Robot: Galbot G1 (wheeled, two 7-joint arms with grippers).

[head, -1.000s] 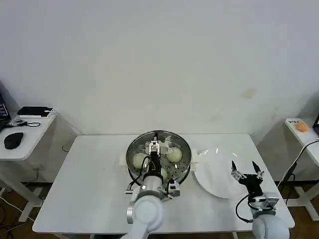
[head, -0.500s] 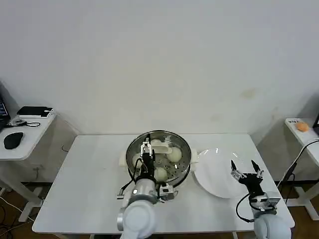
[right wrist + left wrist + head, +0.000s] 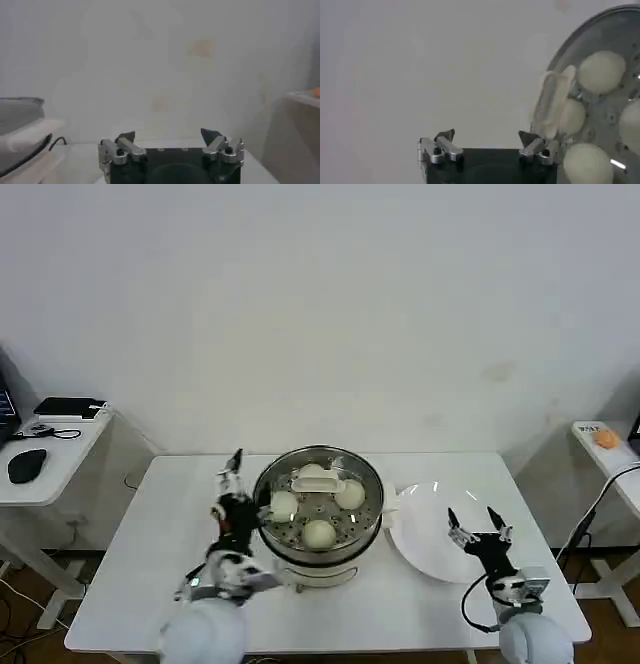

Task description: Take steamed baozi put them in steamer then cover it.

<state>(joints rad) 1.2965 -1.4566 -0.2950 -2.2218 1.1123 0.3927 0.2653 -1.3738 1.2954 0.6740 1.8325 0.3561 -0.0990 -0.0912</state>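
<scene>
Right claw (image 3: pixel 477 527) released, fingers spread, over the near edge of the white plate (image 3: pixel 425 534) on the counter (image 3: pixel 150 564). Left claw (image 3: pixel 231 484) released, empty, just beside the steamer (image 3: pixel 318 484) on its left. Right of that claw the cover (image 3: pixel 318 482) sits on the steamer, steamed baozi (image 3: pixel 319 533) visible under the glass, cream handle (image 3: pixel 551 102) centred.

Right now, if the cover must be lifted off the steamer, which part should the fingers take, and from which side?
Take the pale handle at the centre of the cover, coming from straight above. It is a raised bar; the glass around it is smooth and rounded, offering no hold.
</scene>
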